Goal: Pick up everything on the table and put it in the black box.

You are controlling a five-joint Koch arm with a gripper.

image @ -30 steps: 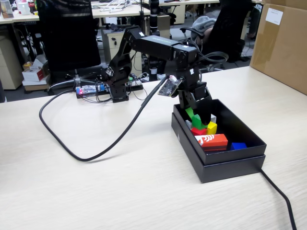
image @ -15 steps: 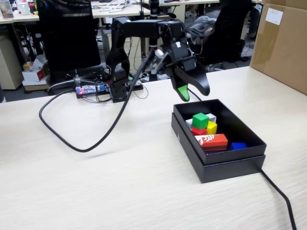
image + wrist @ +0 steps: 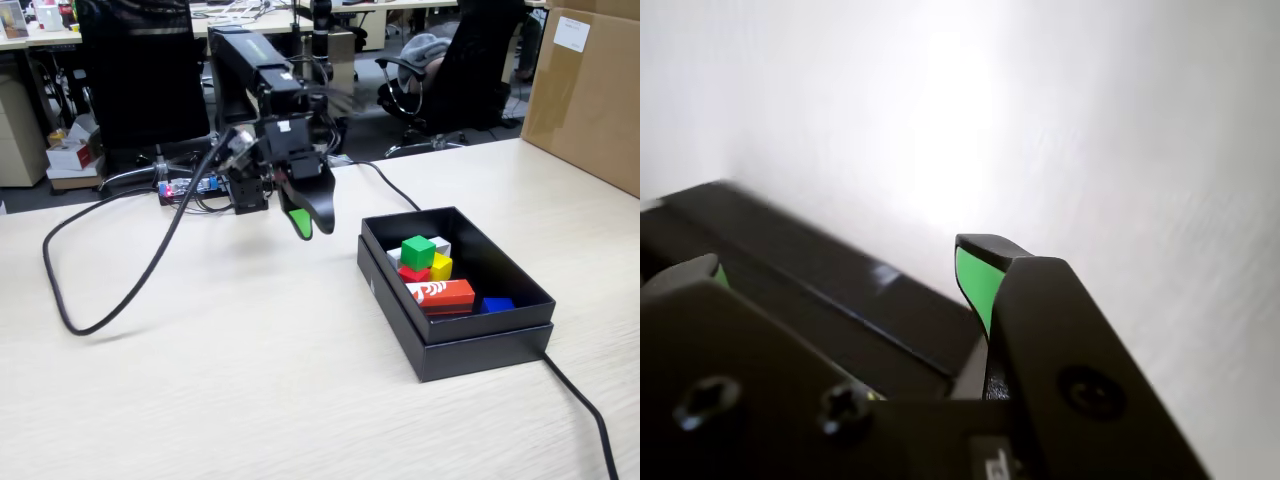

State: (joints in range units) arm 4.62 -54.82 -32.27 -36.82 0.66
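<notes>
The black box (image 3: 470, 345) sits on the pale wood table (image 3: 250, 380) at the right. Inside it the green cube (image 3: 418, 252) rests on top of the red cube (image 3: 412, 273), with the yellow cube (image 3: 441, 266) beside them. My gripper (image 3: 310, 222) hangs above the table just left of the box, its jaws apart and empty, with green pads showing. In the wrist view the gripper (image 3: 845, 265) is open, and the box's rim (image 3: 790, 240) shows between the fingers.
The box also holds a long orange-red block (image 3: 440, 292), a white block (image 3: 440, 243) and a blue piece (image 3: 496, 305). A brown carton (image 3: 590, 90) stands at the back right. Black cables (image 3: 120, 290) loop across the left and past the box (image 3: 585, 410).
</notes>
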